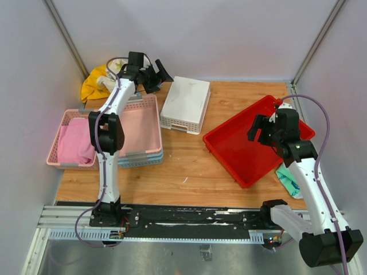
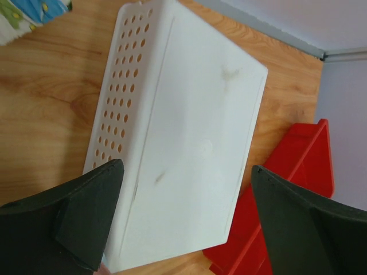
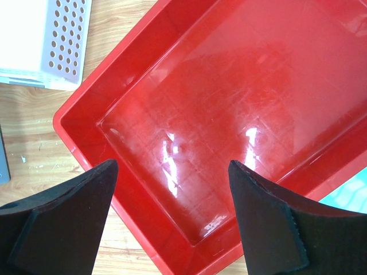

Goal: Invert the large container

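Observation:
The large container [image 1: 241, 146] is a bright red rectangular bin standing right side up, set askew on the right of the wooden table. Its glossy inside [image 3: 218, 103] faces up and holds nothing. My right gripper [image 1: 261, 132] hovers over the bin's right half, open [image 3: 172, 163], touching nothing. At the back of the table my left gripper [image 1: 159, 77] stands open [image 2: 186, 166] above a white perforated basket [image 2: 183, 126], apart from it. A corner of the red bin [image 2: 287, 189] shows beyond that basket.
The white basket [image 1: 184, 104] lies bottom up left of the bin. Stacked pink and blue baskets [image 1: 140, 129] and a pink basket with a pink cloth [image 1: 74, 143] fill the left. A yellow cloth [image 1: 94, 83] lies back left, a teal cloth [image 1: 289, 180] by the bin's right.

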You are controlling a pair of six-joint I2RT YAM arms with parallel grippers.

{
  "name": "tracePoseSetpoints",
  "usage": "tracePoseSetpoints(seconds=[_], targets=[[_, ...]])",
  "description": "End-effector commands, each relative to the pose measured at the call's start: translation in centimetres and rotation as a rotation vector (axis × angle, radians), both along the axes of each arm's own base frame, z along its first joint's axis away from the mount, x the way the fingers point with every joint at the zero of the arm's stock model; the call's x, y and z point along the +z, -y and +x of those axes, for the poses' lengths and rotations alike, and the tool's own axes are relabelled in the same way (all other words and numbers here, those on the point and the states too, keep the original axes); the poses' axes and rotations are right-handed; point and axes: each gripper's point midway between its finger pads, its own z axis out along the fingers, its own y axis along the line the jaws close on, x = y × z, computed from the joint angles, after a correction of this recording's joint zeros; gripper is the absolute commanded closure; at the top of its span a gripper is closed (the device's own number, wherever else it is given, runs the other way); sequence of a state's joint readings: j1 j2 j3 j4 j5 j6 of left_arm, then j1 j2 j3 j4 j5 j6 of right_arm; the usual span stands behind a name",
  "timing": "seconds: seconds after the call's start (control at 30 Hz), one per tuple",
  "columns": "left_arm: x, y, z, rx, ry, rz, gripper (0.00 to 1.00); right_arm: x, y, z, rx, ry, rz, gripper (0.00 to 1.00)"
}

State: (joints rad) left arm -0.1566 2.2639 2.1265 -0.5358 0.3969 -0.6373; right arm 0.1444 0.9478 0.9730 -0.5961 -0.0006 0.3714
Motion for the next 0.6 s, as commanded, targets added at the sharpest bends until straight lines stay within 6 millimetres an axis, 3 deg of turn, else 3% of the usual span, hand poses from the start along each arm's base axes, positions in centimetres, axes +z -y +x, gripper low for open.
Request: tracePoseSetpoints(seconds=[0.0,0.17,0.23,0.4,0.57], targets=[[5.1,-0.7,-0.2,0.020,0.136,0.119,0.03,0.2,-0.8,0.3,0.007,0.006,0.035,0.20],[6.9,3.9,-2.5,-0.073,0.238,0.284,0.03,-0.6,-0.9,1.5,-0.071,-0.030,0.090,0.23],[6.9,7.2,-3.7,-0.153,0.274,0.328,0.02,-1.1,-1.0,2.2,-0.103,-0.055,0.111,0.24],[6.2,15.9,-6.8,-0.360,0.380,0.418,0.01,-1.4,-1.3,3.2,-0.130,-0.144,0.114,0.24],[3.6,20.7,-7.7,-0.482,0.350,0.289,0.01,-1.8,-0.2,2.4,-0.176,-0.167,0.082,0.23]])
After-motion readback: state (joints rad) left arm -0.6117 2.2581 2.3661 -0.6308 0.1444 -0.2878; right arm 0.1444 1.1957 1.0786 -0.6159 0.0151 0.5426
